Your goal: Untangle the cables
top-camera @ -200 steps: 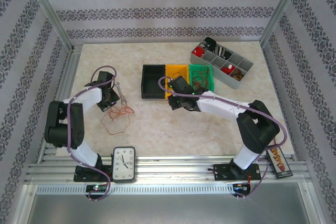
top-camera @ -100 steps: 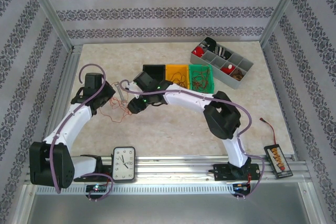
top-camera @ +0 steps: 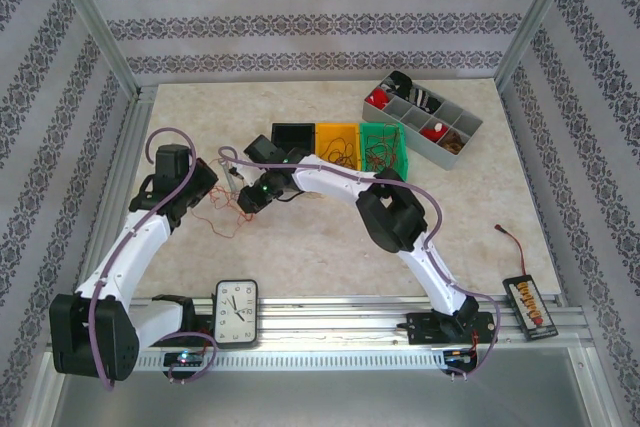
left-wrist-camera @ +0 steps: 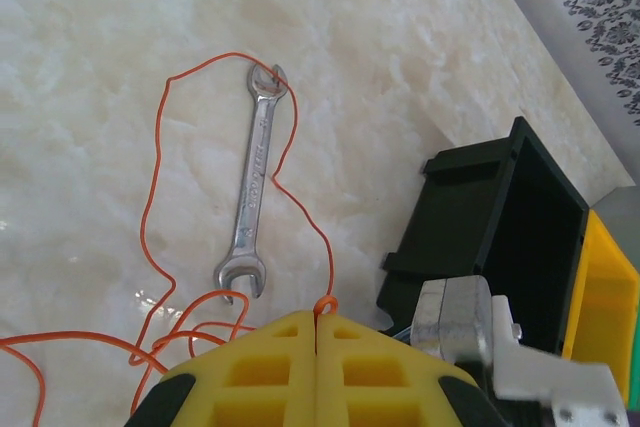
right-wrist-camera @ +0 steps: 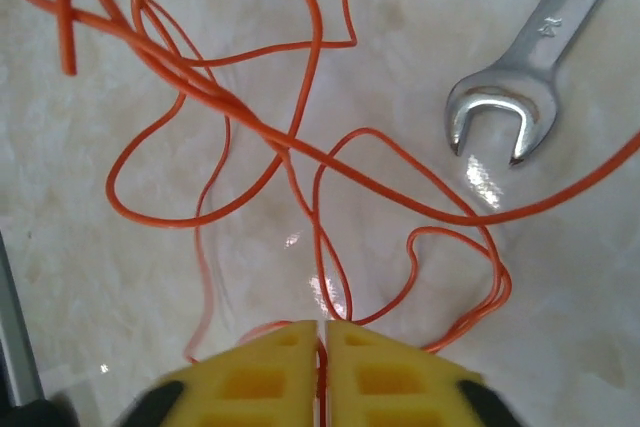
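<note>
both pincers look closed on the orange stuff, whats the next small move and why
Probably ease the right pincer slowly away from the left pincer. Both are shut on the orange cable, whose loops cross each other on the table. Go gently: one loop lies around the wrench and may drag it.

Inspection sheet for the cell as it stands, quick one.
Surface: pale marble-look table, no spill seen.
Job's things: orange wires tangled on the table; more wires in the green bin.
Clutter: wrench among the wires; clock at near edge; grey tray, black bin, yellow bin; small black board at right rail.
Grippers: left gripper and right gripper each shut on an orange wire.
Cables: purple arm cables loop along both arms.
Surroundings: patterned walls, metal frame.
</note>
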### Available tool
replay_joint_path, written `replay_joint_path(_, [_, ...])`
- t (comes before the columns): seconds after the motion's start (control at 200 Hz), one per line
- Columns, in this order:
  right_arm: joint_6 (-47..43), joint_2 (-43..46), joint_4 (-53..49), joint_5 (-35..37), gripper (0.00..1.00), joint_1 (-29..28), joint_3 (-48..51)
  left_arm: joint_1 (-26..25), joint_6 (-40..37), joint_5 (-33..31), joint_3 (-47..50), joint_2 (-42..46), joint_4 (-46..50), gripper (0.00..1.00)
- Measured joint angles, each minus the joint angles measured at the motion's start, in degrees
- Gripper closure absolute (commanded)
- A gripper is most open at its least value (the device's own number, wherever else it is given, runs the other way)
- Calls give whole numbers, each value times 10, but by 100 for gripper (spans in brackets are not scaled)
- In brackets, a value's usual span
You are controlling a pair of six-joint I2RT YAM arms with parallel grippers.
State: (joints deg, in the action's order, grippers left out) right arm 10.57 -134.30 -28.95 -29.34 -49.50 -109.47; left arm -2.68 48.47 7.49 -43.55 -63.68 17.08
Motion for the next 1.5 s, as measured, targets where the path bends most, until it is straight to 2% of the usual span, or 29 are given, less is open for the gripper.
replay_joint_path(0.135, [21, 33, 18, 0, 100, 15, 53, 0, -4, 2, 1, -1, -2, 100])
replay_joint_path(0.19, [31, 68, 25, 1, 100, 31, 97, 0, -7, 10, 1, -7, -10, 86])
replay_joint_path(0.27, [45, 138, 34, 7, 100, 65, 165, -1, -17, 35, 3, -28, -35, 47])
replay_joint_path(0.305, [48, 174, 38, 10, 100, 82, 193, -3, -17, 46, 4, -38, -47, 34])
replay_joint_path(0.36, [53, 230, 45, 13, 100, 108, 232, -9, -20, 67, 9, -56, -62, 26])
replay_joint_path(0.43, [58, 297, 53, 18, 100, 139, 279, -22, -28, 90, 13, -74, -75, 21])
replay_joint_path(0.6, [74, 407, 61, 18, 100, 190, 382, -73, -73, 138, 10, -111, -86, 19])
replay_joint_path(0.874, [112, 416, 62, 30, 100, 208, 425, -187, -206, 178, -49, -190, -26, 24])
replay_joint_path(1.014, [128, 416, 75, 35, 100, 225, 425, -203, -237, 145, -48, -192, 17, 23])
replay_joint_path(1.204, [137, 416, 83, 37, 100, 242, 425, -207, -247, 100, -35, -194, 38, 29])
replay_joint_path(1.379, [145, 416, 86, 39, 100, 243, 425, -216, -250, 92, -26, -232, 36, 37])
replay_joint_path(1.499, [148, 416, 87, 39, 100, 243, 425, -218, -253, 86, -24, -260, 26, 49])
